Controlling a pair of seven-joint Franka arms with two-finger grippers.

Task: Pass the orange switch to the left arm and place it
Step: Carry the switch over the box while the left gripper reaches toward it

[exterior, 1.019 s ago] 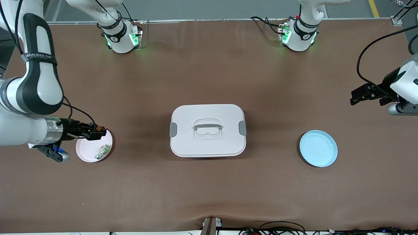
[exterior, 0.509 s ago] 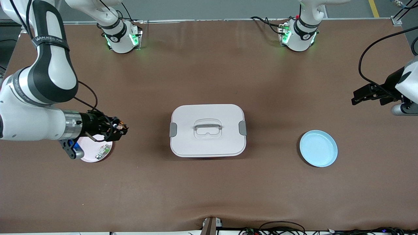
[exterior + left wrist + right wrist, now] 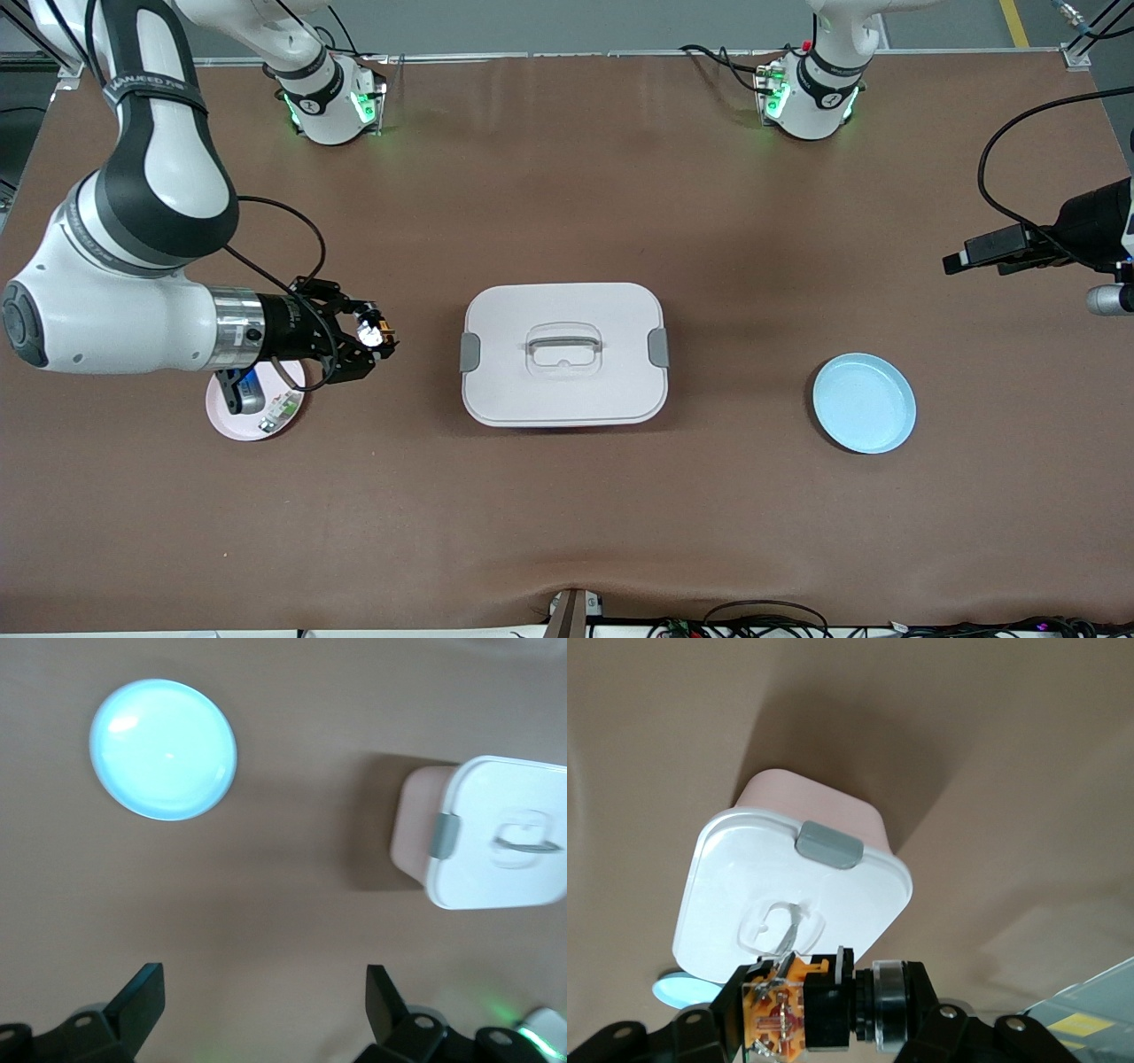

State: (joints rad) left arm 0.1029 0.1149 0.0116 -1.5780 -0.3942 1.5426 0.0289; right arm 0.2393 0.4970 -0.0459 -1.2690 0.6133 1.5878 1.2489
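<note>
My right gripper (image 3: 376,335) is shut on the orange switch (image 3: 372,333), a small black cylinder with orange parts. It holds it up over the table between the pink plate (image 3: 221,409) and the white box (image 3: 563,353). In the right wrist view the switch (image 3: 819,1001) lies crosswise between the fingers, with the box (image 3: 788,895) past it. My left gripper (image 3: 959,260) is open and empty, up over the table near the left arm's end. In the left wrist view its fingers (image 3: 142,997) stand wide apart, with the box (image 3: 496,833) and the blue plate (image 3: 163,749) below.
The pink plate holds a small white-and-green component (image 3: 282,410) and lies at the right arm's end. The blue plate (image 3: 864,402) lies at the left arm's end. The box stands in the middle, between the plates.
My right gripper has lifted off the pink plate with the switch and moved toward the box. My left gripper has shifted a little and turned.
</note>
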